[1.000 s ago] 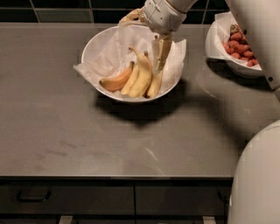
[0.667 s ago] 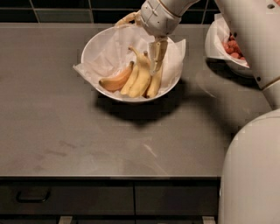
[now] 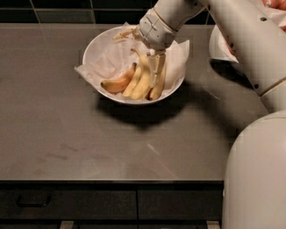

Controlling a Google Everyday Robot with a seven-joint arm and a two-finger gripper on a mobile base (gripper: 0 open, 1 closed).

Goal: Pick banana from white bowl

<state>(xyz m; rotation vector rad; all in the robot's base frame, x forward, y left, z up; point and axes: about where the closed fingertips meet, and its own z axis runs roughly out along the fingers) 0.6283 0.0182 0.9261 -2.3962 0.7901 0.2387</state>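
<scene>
I am watching the gripper (image 3: pixel 156 74) hanging inside the glossy round white bowl (image 3: pixel 94 44); its grasp I cannot tell. The plump curved banana (image 3: pixel 144 82) is lying there on crinkled paper (image 3: pixel 105 60). The matte grey counter (image 3: pixel 89 143) is meeting black tiles (image 3: pixel 67 10).

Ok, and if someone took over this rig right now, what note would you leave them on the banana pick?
Gripper: lowered into the white bowl, in among the bananas. This view does not confirm a grasp.
Banana: lying in the bowl on the paper liner, next to an orange-brown banana.
Bowl: standing on the dark counter.
Done: reach into the bowl.
Left: secure the banana and lift it clear of the bowl.
</scene>
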